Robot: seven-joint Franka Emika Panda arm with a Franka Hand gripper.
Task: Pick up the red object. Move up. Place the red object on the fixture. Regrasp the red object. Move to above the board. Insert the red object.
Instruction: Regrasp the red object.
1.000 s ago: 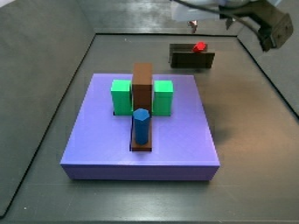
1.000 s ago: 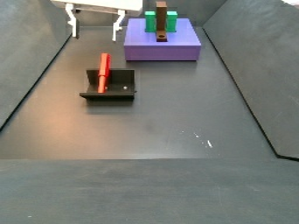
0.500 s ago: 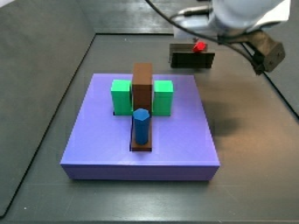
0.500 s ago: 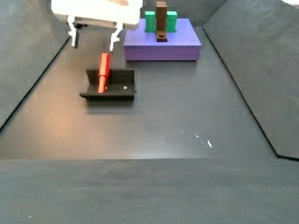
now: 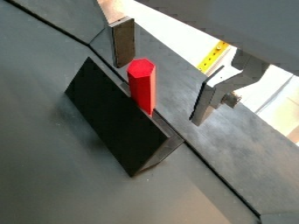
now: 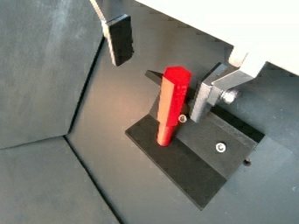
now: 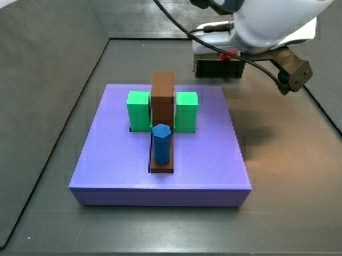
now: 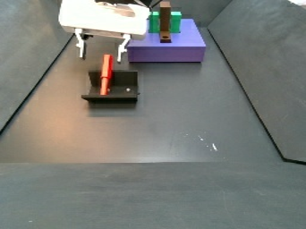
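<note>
In both wrist views the gripper stands wide open, gripping nothing, the red object leaning at a slant between its fingers on the fixture, and a side view shows the gripper just above that red object.

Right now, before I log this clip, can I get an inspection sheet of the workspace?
Surface: dark grey floor, bare.
Red object: leaning at a slant on the fixture, not yet regrasped.
Board: purple, carrying green blocks, a brown block and a blue cylinder.
Clutter: nothing seen.
Claw: open, fingers on either side of the red object, not touching.
Cables: black cable on the arm.
Surroundings: dark walls.
</note>
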